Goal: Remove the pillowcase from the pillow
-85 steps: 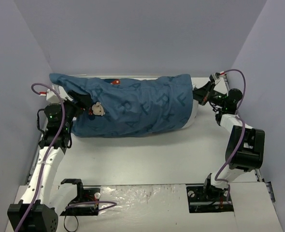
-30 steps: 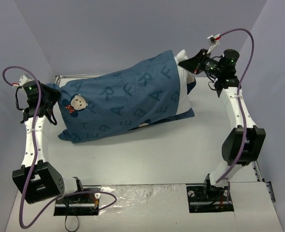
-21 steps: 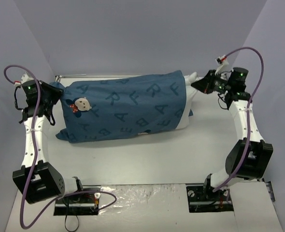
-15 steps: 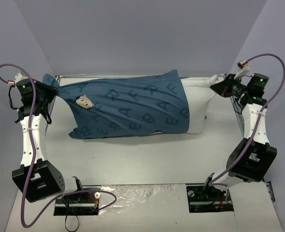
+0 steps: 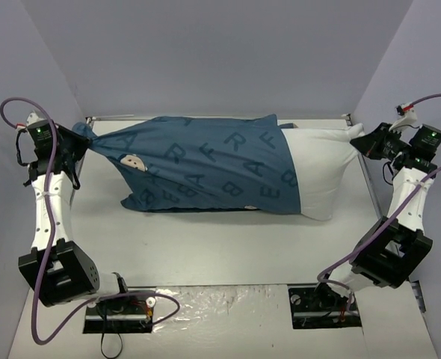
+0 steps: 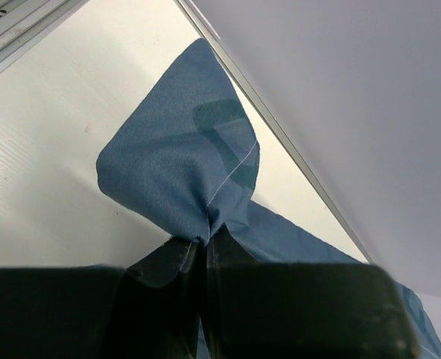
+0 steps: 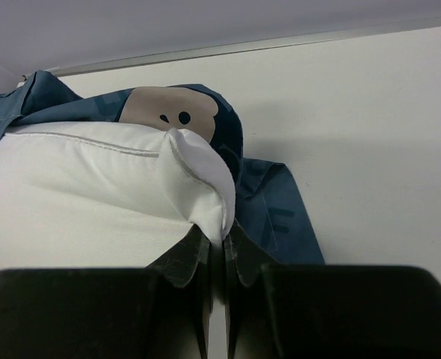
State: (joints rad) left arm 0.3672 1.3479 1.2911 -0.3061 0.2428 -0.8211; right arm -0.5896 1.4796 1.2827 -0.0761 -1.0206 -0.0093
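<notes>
One pillow (image 5: 327, 173), one pillowcase (image 5: 205, 168), pulled out sideways.
From above, both lie lengthwise left to right on the far half of the table (image 5: 228, 247), the pillow's bare white end pointing right. Left wrist: my left claw (image 6: 204, 250) is pinched tight on a pillowcase corner. Right wrist: my right claw (image 7: 219, 250) is clamped on a white pillow corner, with the pillowcase bunched just behind it.

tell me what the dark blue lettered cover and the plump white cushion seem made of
Dark teal-blue lettered pillowcase: matte woven cloth, probably cotton or a blend; the left wrist view shows fine weave, a stitched seam, soft folds. Plump white pillow: smooth, faintly glossy fabric shell with a sewn edge seam; its puffiness suggests soft filling, kind unseen.
</notes>
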